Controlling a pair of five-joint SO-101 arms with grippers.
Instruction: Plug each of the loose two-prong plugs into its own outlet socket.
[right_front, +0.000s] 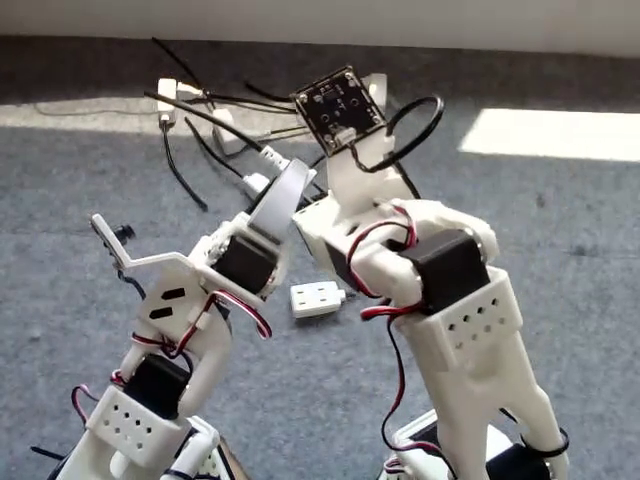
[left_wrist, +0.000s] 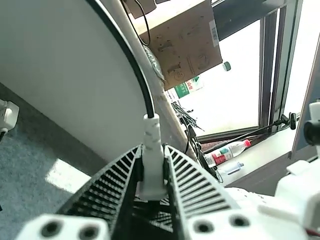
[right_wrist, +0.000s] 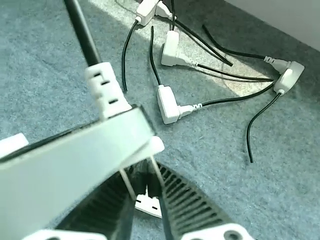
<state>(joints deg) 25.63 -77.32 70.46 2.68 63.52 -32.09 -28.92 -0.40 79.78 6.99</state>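
Two white plastic arms stand on a grey short-pile carpet (right_front: 560, 250). The left arm (right_front: 170, 340) rises from the lower left of the high view and bends towards the centre. The right arm (right_front: 450, 290) rises from the lower right, elbow bent, with a square black circuit board (right_front: 340, 105) at its top. One white rectangular outlet socket (right_front: 316, 298) lies flat on the carpet at frame centre, between the arms. In the left wrist view, the left gripper (left_wrist: 152, 148) points upward before a pale wall (left_wrist: 65, 65). Its black ribbed jaws are clamped on one smooth white moulded plug (left_wrist: 151, 165), and a glossy black cable (left_wrist: 135, 65) curves away from the plug's top. The right gripper (right_wrist: 145, 185) shows at the bottom centre of its wrist view, and I cannot tell its state. Beyond it, in the upper half, four white moulded connectors (right_wrist: 168, 104) on thin black leads lie scattered, apart from one another.
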